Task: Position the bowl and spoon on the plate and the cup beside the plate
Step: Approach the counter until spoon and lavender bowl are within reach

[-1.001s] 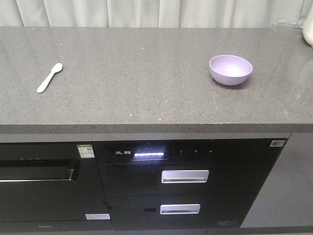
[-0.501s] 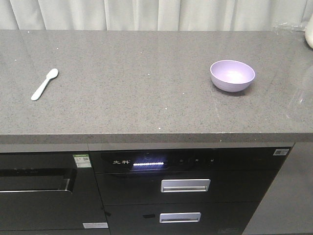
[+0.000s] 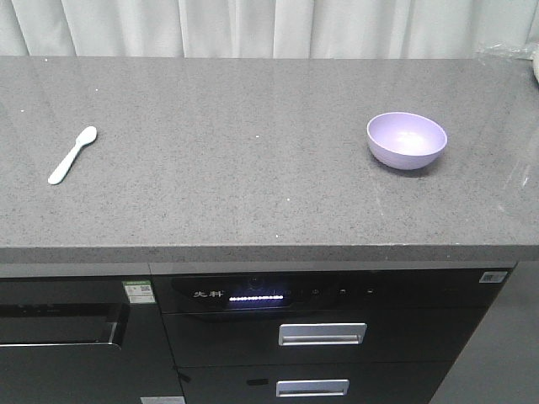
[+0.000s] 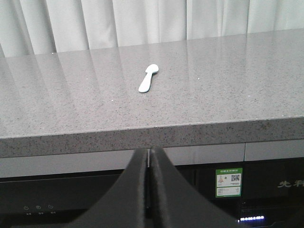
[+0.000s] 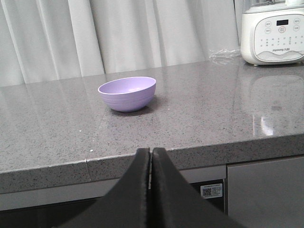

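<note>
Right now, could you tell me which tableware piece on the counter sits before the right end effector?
The lavender bowl: round, deep, directly ahead of the right end effector. The pale spoon lies flat far to the left.

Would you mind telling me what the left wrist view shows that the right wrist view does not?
Only the left wrist view shows the spoon and a green label below the countertop. Only the right wrist view shows the bowl and a white appliance. Both show the grey countertop, the white curtain and a shut gripper low in front: the left gripper, the right gripper.
</note>
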